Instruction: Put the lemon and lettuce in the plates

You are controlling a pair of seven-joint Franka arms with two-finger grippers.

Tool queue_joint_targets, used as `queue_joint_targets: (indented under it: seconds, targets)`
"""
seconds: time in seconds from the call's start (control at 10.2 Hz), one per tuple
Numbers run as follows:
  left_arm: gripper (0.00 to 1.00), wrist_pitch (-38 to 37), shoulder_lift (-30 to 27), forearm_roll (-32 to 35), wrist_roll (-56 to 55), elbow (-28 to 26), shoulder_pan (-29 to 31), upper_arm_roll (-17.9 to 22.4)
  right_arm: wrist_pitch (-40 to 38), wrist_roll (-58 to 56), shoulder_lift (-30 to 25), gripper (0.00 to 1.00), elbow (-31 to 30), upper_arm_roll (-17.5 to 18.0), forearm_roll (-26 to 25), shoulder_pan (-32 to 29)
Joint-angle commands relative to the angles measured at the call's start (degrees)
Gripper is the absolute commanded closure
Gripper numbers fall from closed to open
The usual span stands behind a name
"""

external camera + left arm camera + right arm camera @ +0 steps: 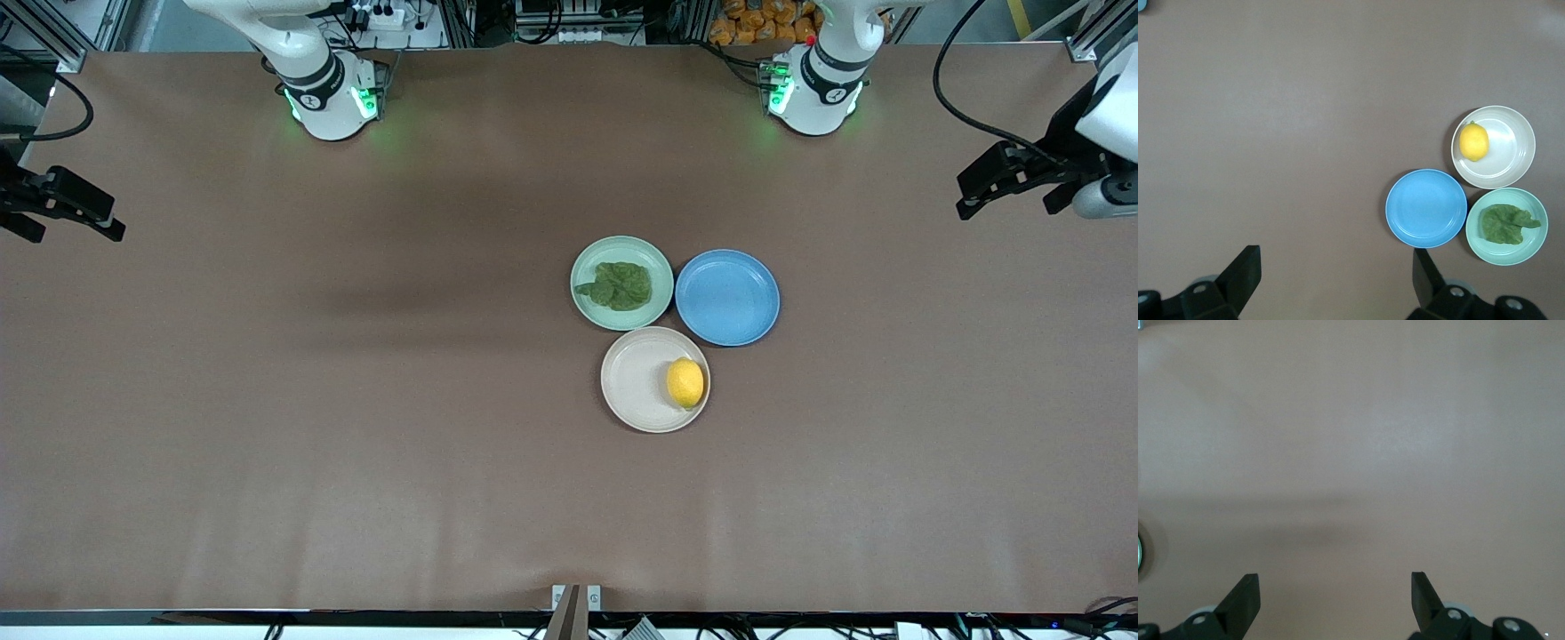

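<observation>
The dark green lettuce (pixel 621 285) lies in the pale mint green plate (pixel 653 258) near the table's middle. The yellow lemon (pixel 685 382) lies in the beige-cream plate (pixel 633 378), which is nearer to the front camera. The left wrist view also shows the lemon (pixel 1473 141) in the beige plate (pixel 1506 152) and the lettuce (pixel 1503 224) in the mint plate (pixel 1507 257). My left gripper (pixel 962 196) (pixel 1336 257) is open and empty, up over the left arm's end of the table. My right gripper (pixel 78 233) (pixel 1335 579) is open and empty over the right arm's end.
An empty blue plate (pixel 727 297) (pixel 1426 208) touches the other two plates, toward the left arm's end. The brown table (pixel 356 400) is bare around the three plates. The right wrist view shows mostly bare table (pixel 1358 453), with a sliver of the mint plate at its left edge.
</observation>
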Motion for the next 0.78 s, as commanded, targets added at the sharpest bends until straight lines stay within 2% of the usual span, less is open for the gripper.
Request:
queue_joint_targets:
  seconds: [0.0,0.68]
  targets:
    - [0.0,-1.3,0.08,0.7,0.93,1.13,-0.56,0.29,1.1,-0.01,-0.32,0.0,-0.58,-0.6,1.04,0.4]
    - [0.0,0.28,0.26,0.61,1.19,1.22,-0.56,0.12,0.83,-0.54,-0.41,0.0,-0.58,-0.6,1.13,0.31]
